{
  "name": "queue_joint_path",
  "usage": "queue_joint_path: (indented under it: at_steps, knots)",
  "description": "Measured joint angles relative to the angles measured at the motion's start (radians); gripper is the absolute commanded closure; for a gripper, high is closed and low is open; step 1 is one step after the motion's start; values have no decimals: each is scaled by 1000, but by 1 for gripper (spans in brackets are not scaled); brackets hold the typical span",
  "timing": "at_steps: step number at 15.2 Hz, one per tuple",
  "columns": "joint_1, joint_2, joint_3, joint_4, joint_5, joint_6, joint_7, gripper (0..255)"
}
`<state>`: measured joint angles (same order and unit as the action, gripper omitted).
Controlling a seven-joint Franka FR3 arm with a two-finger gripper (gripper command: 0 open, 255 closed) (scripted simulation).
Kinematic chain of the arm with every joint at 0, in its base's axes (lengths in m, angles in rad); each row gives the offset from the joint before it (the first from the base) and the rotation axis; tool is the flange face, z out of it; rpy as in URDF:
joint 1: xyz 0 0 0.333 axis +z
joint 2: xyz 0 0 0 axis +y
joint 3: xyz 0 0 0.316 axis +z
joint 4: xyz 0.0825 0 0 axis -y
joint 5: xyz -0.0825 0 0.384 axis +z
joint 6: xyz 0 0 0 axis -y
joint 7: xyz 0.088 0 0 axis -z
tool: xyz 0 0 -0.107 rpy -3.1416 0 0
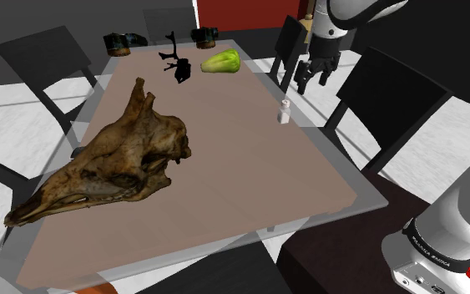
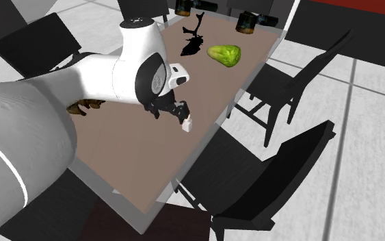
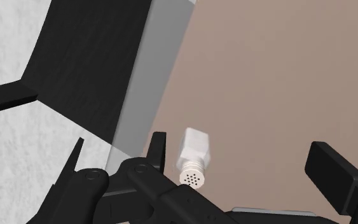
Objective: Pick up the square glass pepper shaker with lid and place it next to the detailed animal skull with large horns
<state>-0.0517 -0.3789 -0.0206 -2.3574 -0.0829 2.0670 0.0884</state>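
The small white square pepper shaker point(image 1: 284, 112) stands upright near the table edge on the shoulder view's right, its perforated lid facing up point(image 3: 193, 156). The big brown horned skull point(image 1: 108, 163) lies far from it, across the brown tabletop on that view's left; a sliver of the skull point(image 2: 88, 105) shows behind the arm. My gripper point(image 1: 315, 75) hangs open above the shaker, slightly toward the table edge. In the wrist view the shaker appears between the spread fingers point(image 3: 244, 159), close to one fingertip point(image 3: 157, 149), with nothing clasped. The shaker point(image 2: 187, 123) sits just below the hand point(image 2: 170, 109).
A green lumpy object point(image 1: 222, 60), a black figurine point(image 1: 174, 63) and two dark jars point(image 1: 118, 43) point(image 1: 204, 37) stand at the far end. Black chairs point(image 1: 391, 92) ring the table point(image 1: 224, 192); one is right beside the shaker's edge point(image 3: 75, 63).
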Motion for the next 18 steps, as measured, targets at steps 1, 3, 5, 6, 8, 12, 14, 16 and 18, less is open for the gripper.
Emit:
queue_joint_path:
  at_steps: [1, 3, 5, 6, 8, 12, 14, 16, 18]
  knots:
    - [-2, 41, -5, 16, 1, 26, -3, 0]
    - [-4, 112, -11, 39, 4, 73, -8, 0]
    - [-8, 197, -21, 81, 9, 116, -19, 0]
    - [-11, 237, -26, 107, 13, 131, -27, 0]
    - [-12, 308, -30, 150, 21, 159, -33, 0]
    - [-23, 458, -41, 250, 42, 209, -60, 0]
    - [-24, 496, -42, 265, 46, 230, -62, 0]
    - [-25, 513, -42, 261, 47, 251, -63, 0]
    - [-26, 533, -42, 256, 48, 277, -64, 0]
